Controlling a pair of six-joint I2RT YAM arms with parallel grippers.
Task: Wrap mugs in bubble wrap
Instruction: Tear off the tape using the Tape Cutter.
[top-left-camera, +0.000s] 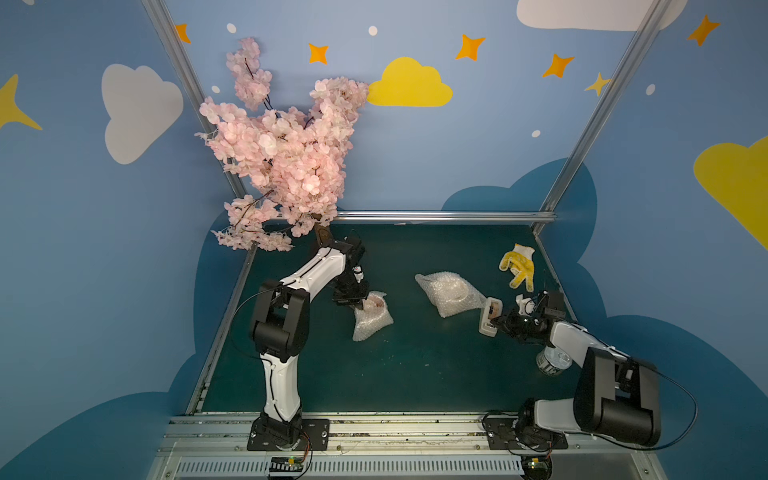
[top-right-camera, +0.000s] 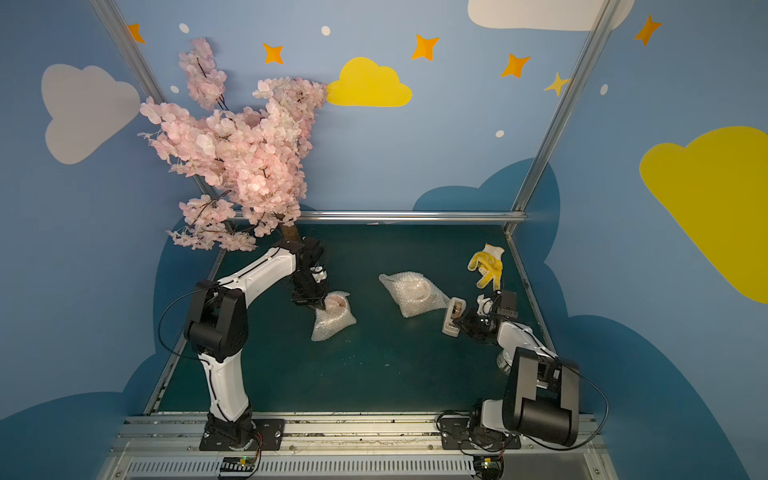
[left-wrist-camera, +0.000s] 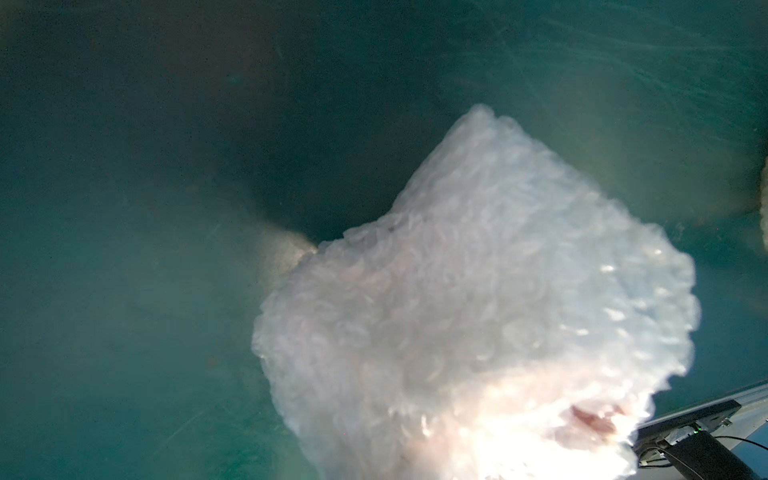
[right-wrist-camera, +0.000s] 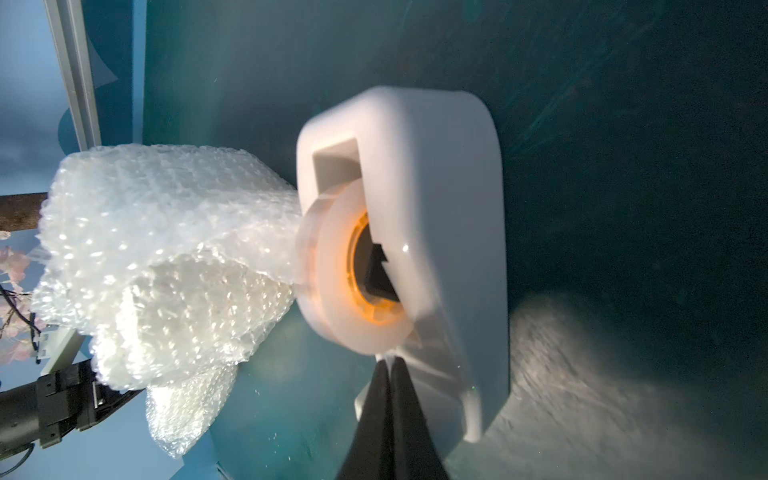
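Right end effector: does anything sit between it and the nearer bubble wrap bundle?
Yes. The white tape dispenser stands directly between the right end effector and that bubble wrap bundle, its roll touching the bundle's corner.

The left arm reaches forward and bends down at the wrist, its left gripper (top-left-camera: 360, 306) pointing down, jaws nearly together. The right arm folds low, its right gripper (right-wrist-camera: 388, 365) aimed leftward with jaws pressed together.
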